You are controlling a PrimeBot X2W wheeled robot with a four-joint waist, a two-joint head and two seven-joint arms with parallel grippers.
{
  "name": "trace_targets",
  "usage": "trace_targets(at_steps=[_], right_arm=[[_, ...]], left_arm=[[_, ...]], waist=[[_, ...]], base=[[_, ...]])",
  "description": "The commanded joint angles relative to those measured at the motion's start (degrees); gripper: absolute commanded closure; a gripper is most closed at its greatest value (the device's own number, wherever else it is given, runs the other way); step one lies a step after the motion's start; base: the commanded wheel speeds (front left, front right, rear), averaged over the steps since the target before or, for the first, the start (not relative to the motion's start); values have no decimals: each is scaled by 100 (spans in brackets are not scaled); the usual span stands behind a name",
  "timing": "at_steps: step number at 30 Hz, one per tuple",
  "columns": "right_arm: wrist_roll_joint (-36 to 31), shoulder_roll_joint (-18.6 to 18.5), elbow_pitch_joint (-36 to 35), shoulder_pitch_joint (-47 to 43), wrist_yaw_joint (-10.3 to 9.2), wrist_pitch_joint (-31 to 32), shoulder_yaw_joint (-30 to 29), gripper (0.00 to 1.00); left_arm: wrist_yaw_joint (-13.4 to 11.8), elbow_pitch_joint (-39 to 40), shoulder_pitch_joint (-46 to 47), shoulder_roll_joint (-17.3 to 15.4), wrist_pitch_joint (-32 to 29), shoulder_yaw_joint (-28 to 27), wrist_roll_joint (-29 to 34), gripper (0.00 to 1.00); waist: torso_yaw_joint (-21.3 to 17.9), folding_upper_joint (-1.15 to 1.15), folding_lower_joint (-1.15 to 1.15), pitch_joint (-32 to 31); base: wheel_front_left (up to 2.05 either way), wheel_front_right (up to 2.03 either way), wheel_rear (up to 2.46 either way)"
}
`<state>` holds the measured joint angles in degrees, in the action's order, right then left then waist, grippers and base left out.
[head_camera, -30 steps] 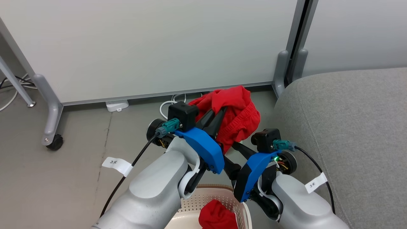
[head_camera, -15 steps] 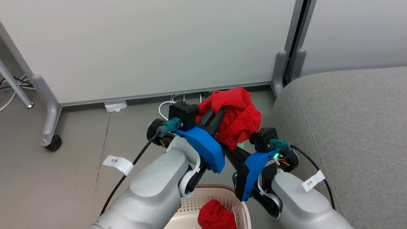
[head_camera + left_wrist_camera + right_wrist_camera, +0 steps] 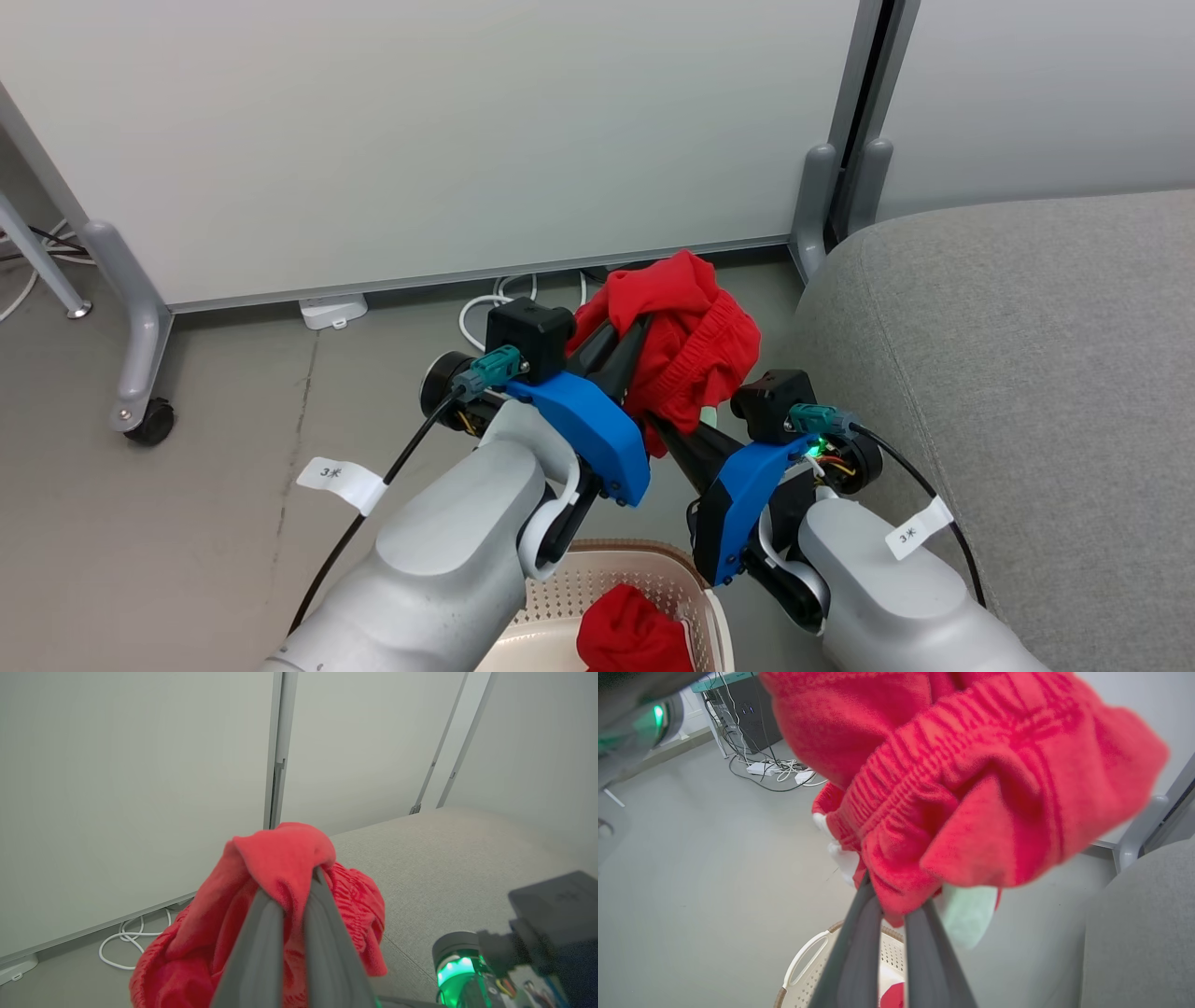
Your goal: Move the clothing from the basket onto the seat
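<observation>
Newly closed, the right gripper (image 3: pixel 896 900) pinches the lower edge of the red garment (image 3: pixel 695 327); the left gripper (image 3: pixel 317 872) pinches its top. Two grips probably keep it lifted clear of the basket (image 3: pixel 644 560), just beside the seat (image 3: pixel 1027 327).

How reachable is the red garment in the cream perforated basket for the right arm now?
Probably not yet: the jaws of the right arm are shut on the lifted red ribbed-band garment, as are the left arm's. Releasing it onto the grey fabric seat should free them.
</observation>
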<state>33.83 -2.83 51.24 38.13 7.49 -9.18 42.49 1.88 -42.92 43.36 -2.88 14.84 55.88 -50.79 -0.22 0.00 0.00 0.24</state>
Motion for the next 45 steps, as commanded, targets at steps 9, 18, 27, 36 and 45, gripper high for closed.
trace_targets(at_steps=[9,18,27,36,45], right_arm=[[-628,-11,-181,16,1,-159,-267,100],[-1654,-11,-721,-306,1,-114,-1015,100],[-2618,-11,-2208,-1134,1,285,-1999,100],[-3023,-10,-4105,-2331,1,920,-2928,100],[-2871,-9,-5184,-3065,1,1208,-3464,100]], left_arm=[[60,360,-166,-225,41,-194,489,0],[-72,1748,-1253,-822,42,-1113,1280,0],[-175,2869,-2877,-1183,38,-2360,1948,0],[-169,3168,-3752,-1012,39,-3341,2284,0],[-23,3250,-4074,-837,38,-3864,2640,0]], waist=[[-71,0,0,47],[-238,0,0,153],[-522,0,0,246],[-1031,0,0,338],[-1851,0,0,459]], base=[[0,0,0],[0,0,0],[0,0,0],[0,0,0],[0,0,0]])
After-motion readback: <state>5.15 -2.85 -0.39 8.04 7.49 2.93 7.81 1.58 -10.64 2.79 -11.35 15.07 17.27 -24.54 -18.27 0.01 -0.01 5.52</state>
